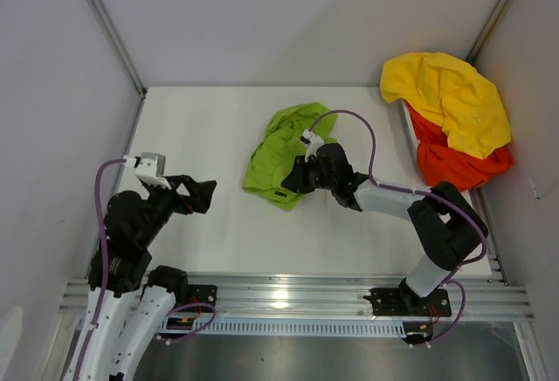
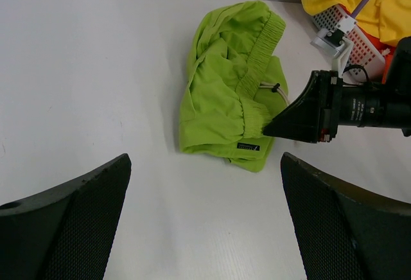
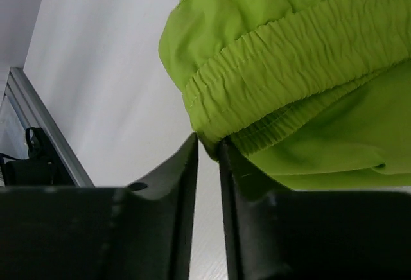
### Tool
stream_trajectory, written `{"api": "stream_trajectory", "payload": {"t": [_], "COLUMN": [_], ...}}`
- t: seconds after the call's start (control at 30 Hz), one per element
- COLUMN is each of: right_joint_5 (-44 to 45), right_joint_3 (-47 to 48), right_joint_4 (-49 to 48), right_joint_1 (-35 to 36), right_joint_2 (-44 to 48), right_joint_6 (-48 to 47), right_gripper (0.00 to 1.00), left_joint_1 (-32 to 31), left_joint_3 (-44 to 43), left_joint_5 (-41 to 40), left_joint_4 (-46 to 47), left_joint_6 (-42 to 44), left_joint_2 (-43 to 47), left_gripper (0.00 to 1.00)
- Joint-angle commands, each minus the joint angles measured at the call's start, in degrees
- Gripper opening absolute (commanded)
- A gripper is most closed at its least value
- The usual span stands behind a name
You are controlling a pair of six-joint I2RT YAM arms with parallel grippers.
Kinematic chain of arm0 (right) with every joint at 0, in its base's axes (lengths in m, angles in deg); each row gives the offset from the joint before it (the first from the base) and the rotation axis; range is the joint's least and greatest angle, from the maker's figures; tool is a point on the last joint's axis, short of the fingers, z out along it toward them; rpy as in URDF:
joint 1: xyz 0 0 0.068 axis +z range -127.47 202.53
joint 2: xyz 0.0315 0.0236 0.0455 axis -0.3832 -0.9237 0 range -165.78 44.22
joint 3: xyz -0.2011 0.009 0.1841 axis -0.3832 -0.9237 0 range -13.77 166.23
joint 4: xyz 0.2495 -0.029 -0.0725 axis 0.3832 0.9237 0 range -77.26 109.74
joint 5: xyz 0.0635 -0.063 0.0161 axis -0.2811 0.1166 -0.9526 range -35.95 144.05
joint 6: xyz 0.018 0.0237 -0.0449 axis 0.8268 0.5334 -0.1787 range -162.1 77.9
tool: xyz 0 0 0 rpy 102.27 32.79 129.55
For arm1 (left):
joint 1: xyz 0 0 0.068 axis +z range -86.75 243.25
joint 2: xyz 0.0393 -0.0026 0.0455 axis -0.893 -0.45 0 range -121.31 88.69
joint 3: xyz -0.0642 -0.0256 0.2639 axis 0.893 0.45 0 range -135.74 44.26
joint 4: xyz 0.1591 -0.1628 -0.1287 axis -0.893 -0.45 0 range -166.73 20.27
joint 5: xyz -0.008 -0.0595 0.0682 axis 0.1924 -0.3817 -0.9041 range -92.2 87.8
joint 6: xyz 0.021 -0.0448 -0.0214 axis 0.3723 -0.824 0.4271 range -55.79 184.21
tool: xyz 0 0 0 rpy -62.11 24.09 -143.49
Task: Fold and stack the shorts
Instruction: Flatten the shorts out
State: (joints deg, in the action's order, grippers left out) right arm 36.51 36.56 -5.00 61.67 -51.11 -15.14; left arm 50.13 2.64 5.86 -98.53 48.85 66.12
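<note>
Two pairs of shorts, neither folded, well apart.

We see the lime-green shorts (image 1: 279, 155) crumpled in a loose heap near the middle of the white table (image 1: 201, 136). They are bunched lengthwise, with the ribbed elastic waistband (image 2: 260, 45) showing on top, a white drawstring (image 2: 273, 87) poking out and a small dark label (image 2: 247, 146) at the near hem. The right gripper (image 1: 291, 180) pinches one gathered edge at its fingertips. We see the orange-red shorts (image 1: 454, 164) rumpled at the table's far right. They are mostly buried under a yellow cloth (image 1: 454, 97), so their shape is unclear.
</note>
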Motion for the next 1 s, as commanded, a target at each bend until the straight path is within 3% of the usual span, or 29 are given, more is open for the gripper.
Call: {"api": "stream_trajectory", "payload": {"t": [0.0,0.07,0.23,0.43,0.57,0.73,0.83,0.97], "right_joint_5": [-0.7,-0.7,0.6,1.5,1.5,-0.4,-2.9,-5.3], "right_joint_3": [3.7,4.6,6.4,12.3,19.1,22.6,23.4,25.4], "right_joint_4": [1.1,4.9,13.9,27.7,39.0,43.3,44.6,46.7], "right_joint_1": [0.2,0.3,0.7,1.0,1.4,1.3,1.4,1.4], "right_joint_2": [5.9,8.2,16.4,22.2,21.1,20.0,19.9,19.5], "right_joint_6": [-0.2,-0.3,-0.3,-0.7,-1.8,-2.4,-2.4,-2.4], "right_gripper": [0.08,0.0,0.0,0.0,0.0,0.0,0.0,0.0], "left_joint_1": [-0.2,-0.2,-0.6,-5.6,-14.2,-24.6,-26.7,-27.0], "left_joint_3": [-0.5,-0.2,0.3,-1.4,-4.8,-11.6,-12.7,-10.2], "left_joint_5": [1.9,3.9,14.1,18.6,17.2,9.5,4.5,4.2], "left_joint_4": [1.6,2.1,6.6,10.2,11.0,6.8,6.7,10.6], "left_joint_6": [1.0,1.2,1.4,2.4,4.7,13.2,18.8,24.3], "left_joint_2": [-1.3,-2.5,-5.7,-8.1,-11.9,-18.8,-20.1,-20.5], "left_gripper": [0.99,0.99,0.99,0.97,0.99,0.99,0.99,0.99]}}
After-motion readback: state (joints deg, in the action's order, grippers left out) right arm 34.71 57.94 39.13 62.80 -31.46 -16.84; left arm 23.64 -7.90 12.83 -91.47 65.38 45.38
